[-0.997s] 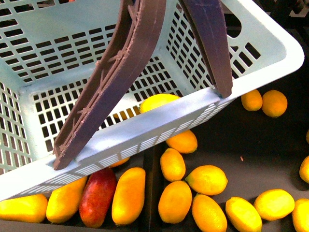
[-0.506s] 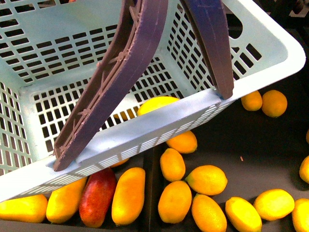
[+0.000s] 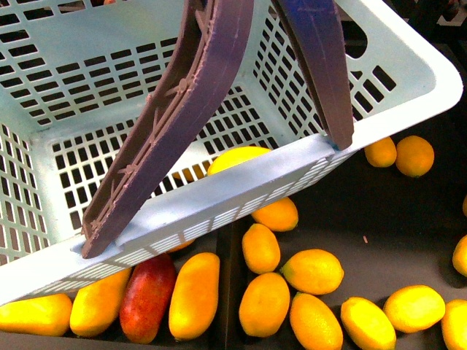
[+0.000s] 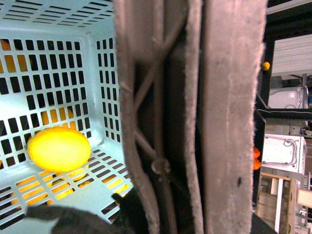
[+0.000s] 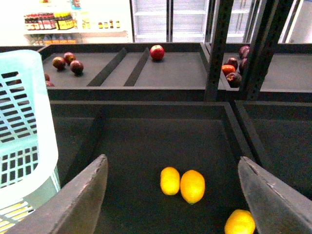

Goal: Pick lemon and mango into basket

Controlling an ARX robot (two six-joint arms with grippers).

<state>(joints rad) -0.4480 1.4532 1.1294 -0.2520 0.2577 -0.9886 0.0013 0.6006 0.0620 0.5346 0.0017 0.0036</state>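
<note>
Here our right gripper (image 5: 171, 162) hangs spread wide and empty over the dark shelf (image 5: 146, 141). Our left gripper (image 4: 97, 220) shows only as a dark shape by the basket's (image 3: 219, 200) handles (image 3: 175, 117); we cannot tell its grip. A lemon (image 3: 237, 155) lies inside the basket. The mango (image 3: 194, 295) lies on the shelf below its near rim, just right of a dark red fruit (image 3: 146, 297).

- One basket (image 3: 219, 201), with two handles (image 3: 175, 124).
- One lemon (image 3: 236, 157) inside it.
- Three mangoes (image 3: 194, 294) along the near edge of the front view.
- One dark red fruit (image 3: 147, 297) among them.
- Eleven loose yellow-orange fruits (image 3: 311, 271) beside the basket; a sliver at the edge is too cut off to count.
- Three yellow fruits (image 5: 192, 185) in the right wrist view.
</note>
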